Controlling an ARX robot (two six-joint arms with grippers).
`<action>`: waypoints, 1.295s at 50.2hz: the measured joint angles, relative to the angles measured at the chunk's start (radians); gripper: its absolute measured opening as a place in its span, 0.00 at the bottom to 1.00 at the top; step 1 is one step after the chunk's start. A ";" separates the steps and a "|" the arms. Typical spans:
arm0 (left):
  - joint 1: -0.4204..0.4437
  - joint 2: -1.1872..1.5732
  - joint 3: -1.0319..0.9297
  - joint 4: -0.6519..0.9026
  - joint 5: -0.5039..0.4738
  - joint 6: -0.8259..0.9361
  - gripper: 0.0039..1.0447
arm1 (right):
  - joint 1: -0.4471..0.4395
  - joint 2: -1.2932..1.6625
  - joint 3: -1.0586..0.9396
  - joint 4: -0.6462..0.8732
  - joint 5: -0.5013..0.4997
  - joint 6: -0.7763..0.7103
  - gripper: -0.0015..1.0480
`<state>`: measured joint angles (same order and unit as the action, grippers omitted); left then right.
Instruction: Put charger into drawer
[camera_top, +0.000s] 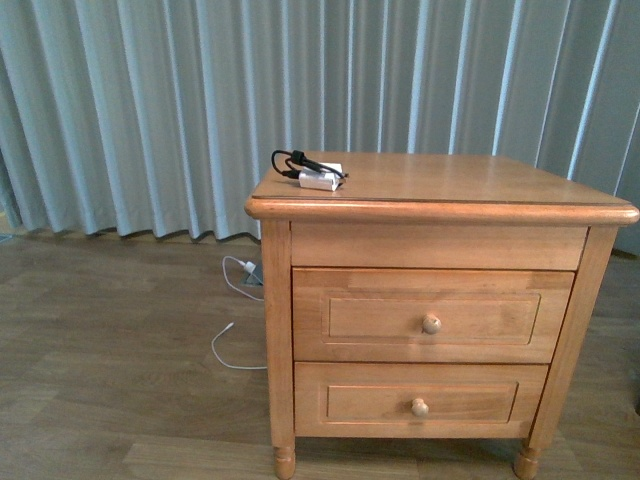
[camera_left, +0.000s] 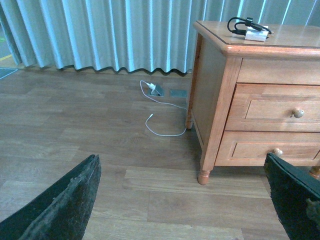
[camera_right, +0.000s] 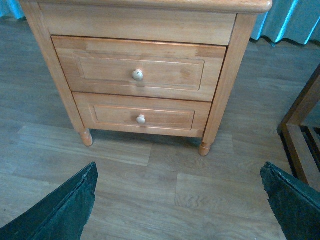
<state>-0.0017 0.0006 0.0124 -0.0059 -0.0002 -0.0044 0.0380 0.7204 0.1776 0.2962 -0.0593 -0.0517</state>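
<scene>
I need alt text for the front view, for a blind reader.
A white charger with coiled black cable lies left on top of a wooden nightstand; its taller upper drawer and shorter lower drawer are shut. Pale curtains hang behind.

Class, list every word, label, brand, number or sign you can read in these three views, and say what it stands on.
No readable text in any view.
The charger: its white block is too small to show any print.
The drawer, the shorter drawer and the nightstand top: plain wood, no lettering.
The white cable on the floor: no marking visible.
</scene>
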 joint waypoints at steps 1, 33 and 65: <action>0.000 0.000 0.000 0.000 0.000 0.000 0.95 | 0.005 0.050 0.014 0.031 0.004 0.000 0.92; 0.000 0.000 0.000 0.000 0.000 0.000 0.95 | 0.147 1.026 0.465 0.465 0.112 -0.043 0.92; 0.000 0.000 0.000 0.000 0.000 0.000 0.95 | 0.192 1.578 1.037 0.458 0.190 0.042 0.92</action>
<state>-0.0017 0.0006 0.0124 -0.0059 -0.0002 -0.0044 0.2302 2.2982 1.2148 0.7544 0.1307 -0.0093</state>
